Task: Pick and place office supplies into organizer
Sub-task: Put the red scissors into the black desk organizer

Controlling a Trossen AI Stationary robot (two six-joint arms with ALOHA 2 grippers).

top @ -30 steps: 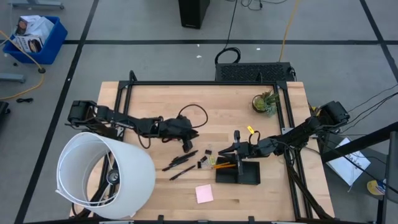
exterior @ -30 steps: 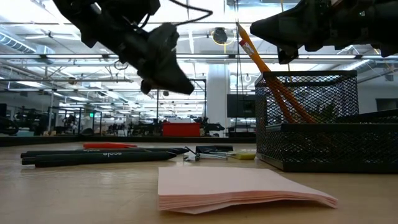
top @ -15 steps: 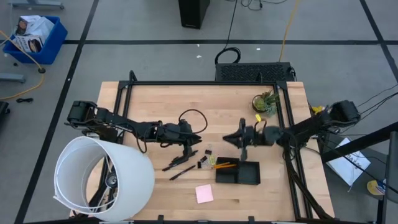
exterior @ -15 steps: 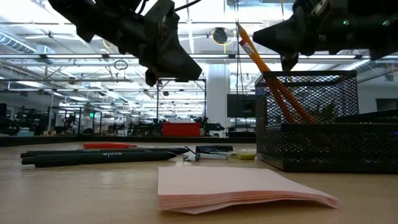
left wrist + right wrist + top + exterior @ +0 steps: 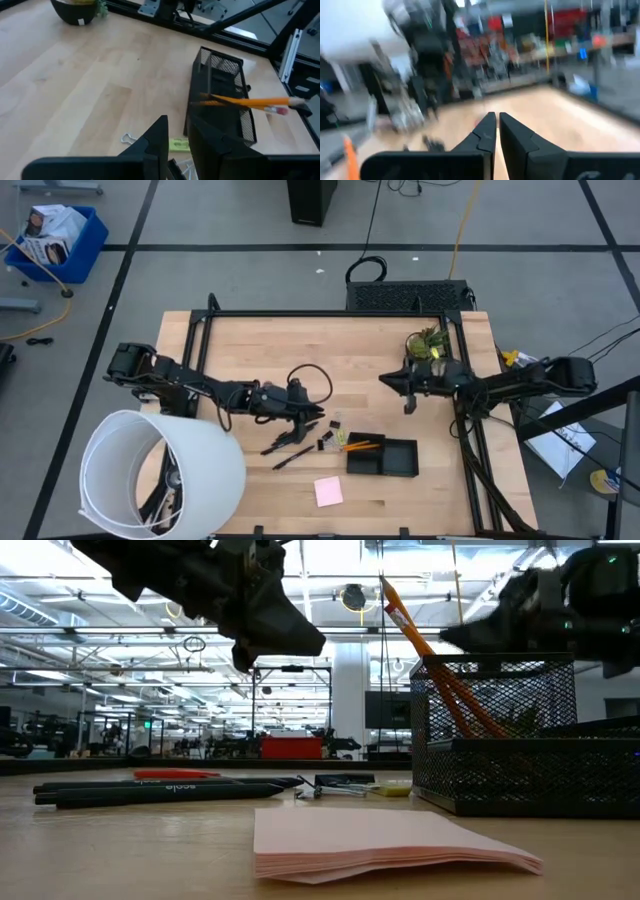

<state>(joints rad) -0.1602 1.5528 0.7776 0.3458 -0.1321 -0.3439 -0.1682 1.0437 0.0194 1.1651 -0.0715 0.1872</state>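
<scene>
The orange wooden pencil [image 5: 357, 446] leans in the low black mesh organizer [image 5: 383, 457] near the table's front edge; the left gripper [image 5: 306, 420] (empty, fingers nearly closed) hovers over black pens [image 5: 287, 439], the right gripper [image 5: 392, 381] likewise closed, empty
</scene>
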